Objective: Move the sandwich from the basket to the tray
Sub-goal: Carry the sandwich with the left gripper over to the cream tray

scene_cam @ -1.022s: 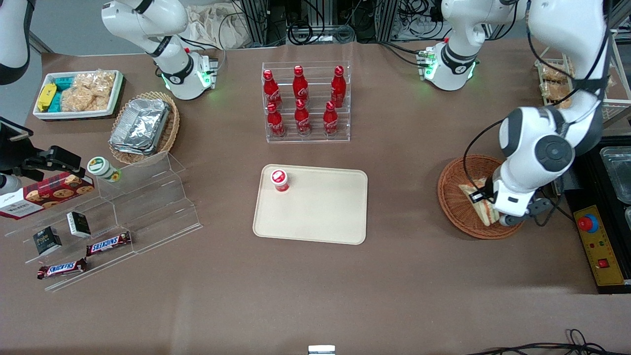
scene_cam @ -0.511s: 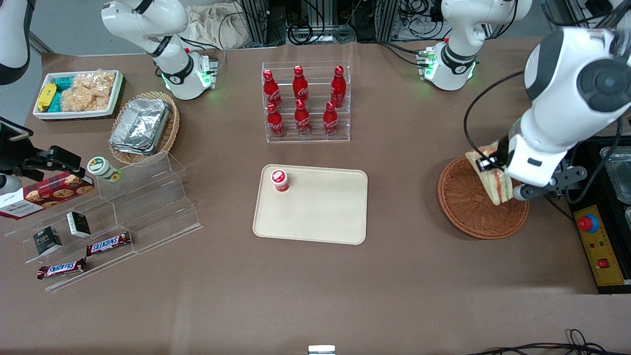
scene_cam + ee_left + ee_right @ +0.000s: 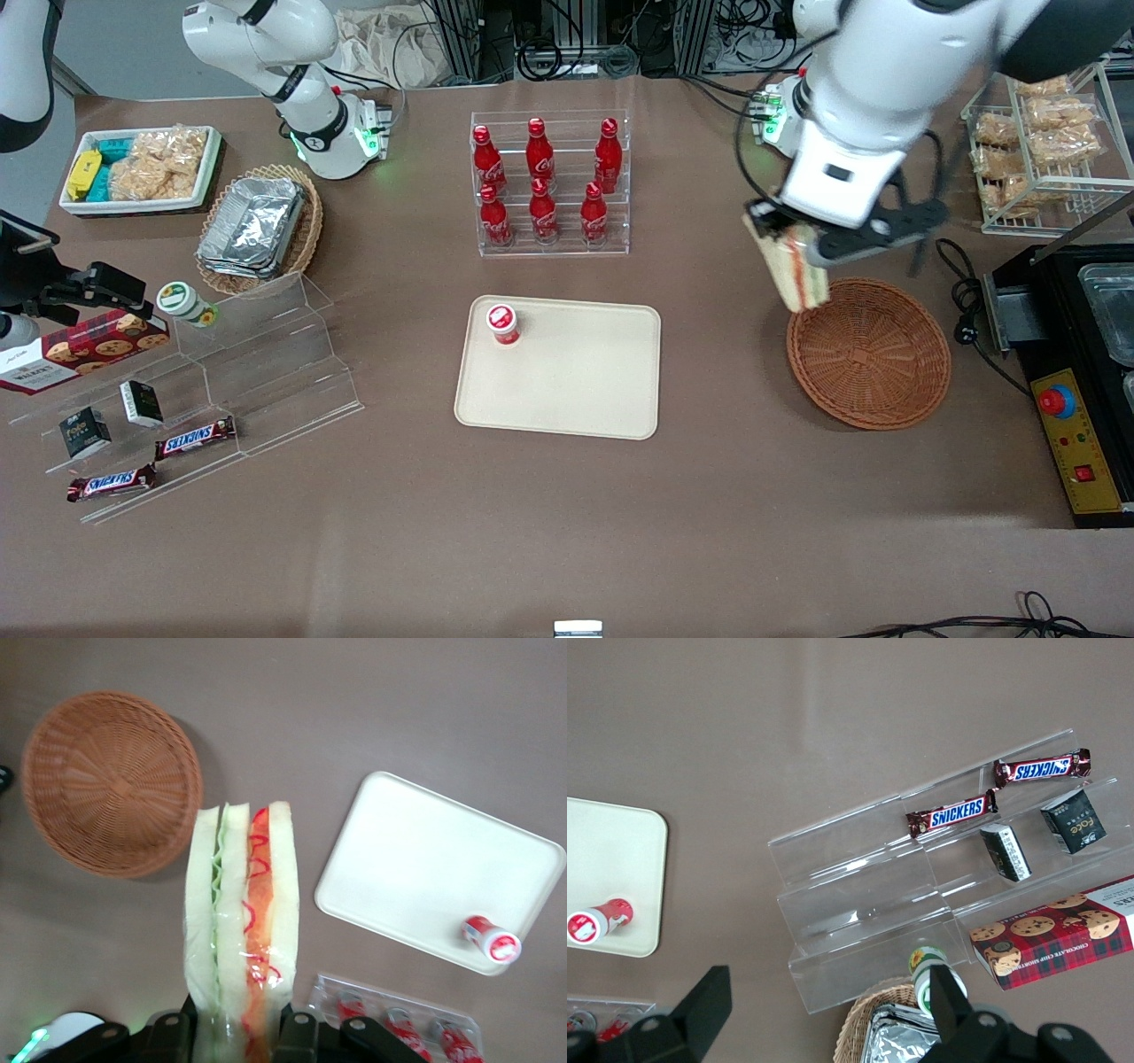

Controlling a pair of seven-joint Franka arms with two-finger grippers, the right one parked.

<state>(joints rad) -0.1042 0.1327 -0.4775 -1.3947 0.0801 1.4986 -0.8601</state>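
Observation:
My left gripper (image 3: 795,245) hangs high above the table, over the basket's edge that faces the tray, and is shut on the sandwich (image 3: 798,270). The clear-wrapped sandwich (image 3: 242,921) shows white bread with green and red-orange layers, clamped at its upper end between the two fingers (image 3: 298,1036) of the gripper (image 3: 239,1038). The round reddish-brown wicker basket (image 3: 868,352) (image 3: 111,782) lies below with nothing in it. The cream tray (image 3: 560,368) (image 3: 416,859) lies at the table's middle, toward the parked arm from the basket.
A small red-capped bottle (image 3: 502,323) (image 3: 490,938) stands on a tray corner. An acrylic rack of red cola bottles (image 3: 549,182) stands farther from the front camera than the tray. A wire rack of bagged snacks (image 3: 1036,133) and a black control box (image 3: 1076,443) sit at the working arm's end.
The gripper has lifted the sandwich out of the basket, risen high, and swung it toward the tray. The basket now lies empty.

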